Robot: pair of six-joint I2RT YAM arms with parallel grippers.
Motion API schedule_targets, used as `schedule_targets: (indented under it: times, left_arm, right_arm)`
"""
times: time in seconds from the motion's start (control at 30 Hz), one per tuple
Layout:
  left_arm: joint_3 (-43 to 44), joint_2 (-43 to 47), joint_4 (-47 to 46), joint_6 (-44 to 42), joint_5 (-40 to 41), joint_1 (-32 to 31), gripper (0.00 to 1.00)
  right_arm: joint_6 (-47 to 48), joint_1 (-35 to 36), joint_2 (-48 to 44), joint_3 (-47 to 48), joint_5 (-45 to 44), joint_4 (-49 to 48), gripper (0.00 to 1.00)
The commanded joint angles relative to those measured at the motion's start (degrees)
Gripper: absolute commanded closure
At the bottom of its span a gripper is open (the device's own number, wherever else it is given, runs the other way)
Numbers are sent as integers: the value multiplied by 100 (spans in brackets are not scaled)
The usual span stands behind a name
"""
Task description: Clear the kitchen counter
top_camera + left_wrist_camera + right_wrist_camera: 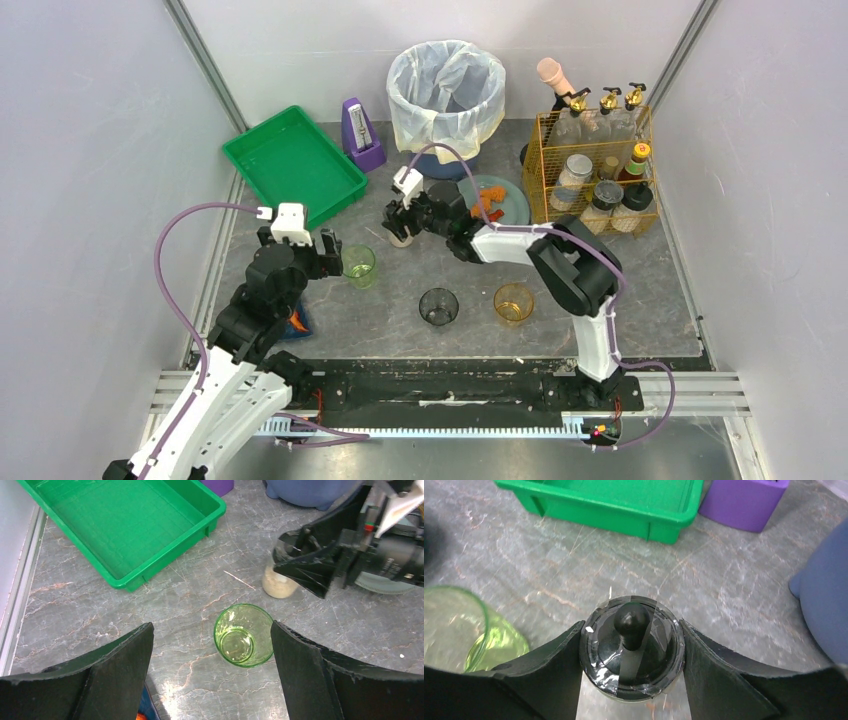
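Dark-grey marbled kitchen counter (400, 300) carries: green tray (293, 163), purple metronome (360, 133), lined bin (445, 120), yellow wire basket (545, 190) at back; teal plate (515, 205), black-lidded jar (278, 582) mid-counter; green glass (358, 266), dark glass (438, 306), amber glass (513, 302) nearer front, apart.

Counter's got plenty on it, nowhere near cleared

The kitchen counter (400, 320) is a big flat slab with a dark grey stone look. Up close it has thin pale and rusty veins plus a few fine scratches, and it fills the space between the white walls. A green tray (290, 165) sits back left. A green glass (358, 266), dark glass (438, 306) and amber glass (513, 302) stand upright toward the front, with a black-lidded jar (631, 645) mid-counter. A bin (440, 110), plate (515, 208) and wire basket (545, 170) line the back.
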State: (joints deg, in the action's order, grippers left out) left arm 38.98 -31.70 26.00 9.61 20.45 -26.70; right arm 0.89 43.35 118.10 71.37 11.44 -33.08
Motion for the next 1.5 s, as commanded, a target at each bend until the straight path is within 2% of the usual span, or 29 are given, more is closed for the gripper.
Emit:
schedule_targets:
  times: [0.0, 0.17, 0.3, 0.57, 0.9, 1.13, 1.47]
  left_arm:
    - [4, 44, -269, 29, -58, 41, 8]
    - [4, 82, -271, 13, -34, 41, 8]
    - [12, 104, -266, 15, -36, 46, 8]
    - [17, 116, -274, 14, -14, 96, 8]
    - [20, 97, -279, 15, -7, 147, 8]
    - [19, 115, -275, 15, -1, 172, 8]
    - [24, 85, -279, 15, -21, 195, 8]
  right_arm:
    - [131, 15, -1129, -415, -158, -7, 74]
    - [208, 11, -2088, -906, -405, 401, 92]
    - [144, -47, -2824, -1251, -887, 696, 100]
    - [-80, -583, -4330, -2033, -1929, 1165, 100]
    - [-658, -1870, -5680, -2883, -2907, 1366, 100]
    - [-791, -2456, -5873, -3170, -3305, 1209, 100]
    - [-950, -2842, -6006, -3480, -3760, 870, 100]
